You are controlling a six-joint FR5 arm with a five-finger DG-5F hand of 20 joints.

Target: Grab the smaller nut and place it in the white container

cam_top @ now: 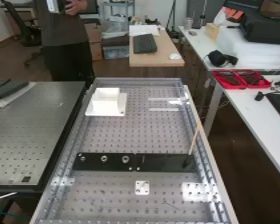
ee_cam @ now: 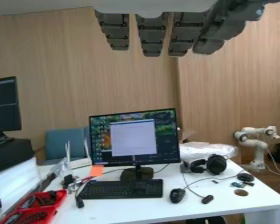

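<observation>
On the flat black bar (cam_top: 165, 163) low in the high view stand the smaller nut (cam_top: 82, 158), the larger nut (cam_top: 104, 159) and the bearing (cam_top: 125, 159), apart from one another in a row. The white container (cam_top: 107, 102) rests on the perforated bench near its far end, beyond the bar. In the wrist view the hand (ee_cam: 152, 35) points level with its fingers mostly open and nothing between them; it faces a desk and a wooden wall, away from the nuts.
A thin wooden stick (cam_top: 194, 135) leans up from the bar's right part. A small white plate (cam_top: 142, 188) lies nearer on the bench. Red trays (cam_top: 241, 79) sit on the right-hand table. A monitor (ee_cam: 135, 138) and keyboard (ee_cam: 122, 189) stand on the desk.
</observation>
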